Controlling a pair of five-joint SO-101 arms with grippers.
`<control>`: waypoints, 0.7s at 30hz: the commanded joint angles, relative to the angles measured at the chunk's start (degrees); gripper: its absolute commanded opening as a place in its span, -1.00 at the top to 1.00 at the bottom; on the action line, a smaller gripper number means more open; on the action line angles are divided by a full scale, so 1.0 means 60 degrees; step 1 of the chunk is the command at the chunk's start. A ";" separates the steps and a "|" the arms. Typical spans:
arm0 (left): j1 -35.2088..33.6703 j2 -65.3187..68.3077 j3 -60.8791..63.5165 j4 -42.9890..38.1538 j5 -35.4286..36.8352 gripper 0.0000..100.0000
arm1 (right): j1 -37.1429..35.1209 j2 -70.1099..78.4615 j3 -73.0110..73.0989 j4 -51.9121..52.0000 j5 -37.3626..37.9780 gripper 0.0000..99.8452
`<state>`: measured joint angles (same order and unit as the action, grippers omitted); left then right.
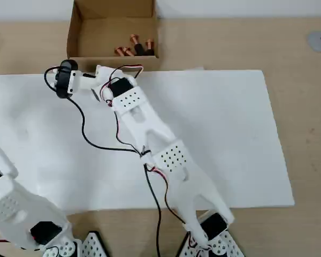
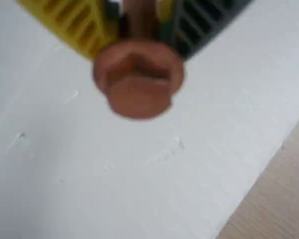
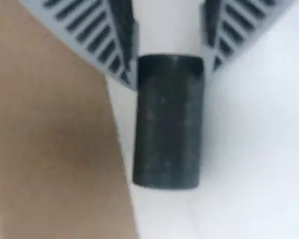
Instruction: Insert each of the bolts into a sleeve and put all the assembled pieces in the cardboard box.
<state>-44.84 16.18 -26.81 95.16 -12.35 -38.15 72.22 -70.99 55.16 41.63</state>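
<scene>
Left tool, yellow on one side and green on the other, is closed on the shank of a copper-coloured hex-head bolt, held above the white paper sheet near its edge. Right tool, grey, clamps one end of a black cylindrical sleeve over the sheet's far-left part, just near of the open cardboard box. This box stands on the wooden surface. Several assembled copper-and-black pieces lie in its near-right corner.

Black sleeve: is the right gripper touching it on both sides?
Touching. The right wrist view shows the black sleeve clamped in the right gripper, both grey fingers against its sides with no gap.
</scene>
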 commanded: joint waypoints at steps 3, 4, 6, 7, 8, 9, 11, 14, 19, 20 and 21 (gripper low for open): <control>0.0000 -0.0652 -0.0029 -0.0029 -0.0088 0.97 | 0.0256 -0.1194 -0.0462 0.0879 -0.0088 0.98; 0.0000 -0.0652 -0.0029 -0.0029 -0.0088 0.97 | 0.0300 -0.1326 -0.0462 0.0996 -0.0103 0.98; 0.0000 -0.0652 -0.0029 -0.0029 -0.0088 0.97 | 0.0388 -0.1648 -0.0462 0.1187 -0.0103 0.98; 0.0000 -0.0652 -0.0029 -0.0029 -0.0088 0.97 | 0.0447 -0.1839 -0.0462 0.1304 -0.0103 0.98; 0.0000 -0.0652 -0.0029 -0.0029 -0.0088 0.97 | 0.0491 -0.2015 -0.0462 0.1392 -0.0103 0.98; 0.0000 -0.0652 -0.0029 -0.0029 -0.0088 0.97 | 0.0505 -0.2205 -0.0462 0.1480 -0.0117 0.98; 0.0000 -0.0652 -0.0029 -0.0015 -0.0088 0.97 | 0.0549 -0.2557 -0.0462 0.1626 -0.0117 0.98; 0.0015 -0.0667 -0.0132 0.0161 -0.0088 0.97 | 0.0579 -0.3070 -0.0462 0.2007 -0.0117 0.98; 0.0015 -0.0667 -0.0103 0.0249 -0.0088 0.97 | 0.0593 -0.3832 -0.0462 0.3546 -0.0117 0.98; 0.0029 -0.0667 -0.0059 0.0264 -0.0088 0.97 | 0.0608 -0.4007 -0.0462 0.3883 -0.0117 0.98; 0.0117 -0.0711 -0.0044 0.0322 -0.0088 0.97 | 0.0623 -0.4198 -0.0462 0.4190 -0.0161 0.98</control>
<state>-44.84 16.18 -26.81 96.40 -12.35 -35.34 54.46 -70.90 75.91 41.63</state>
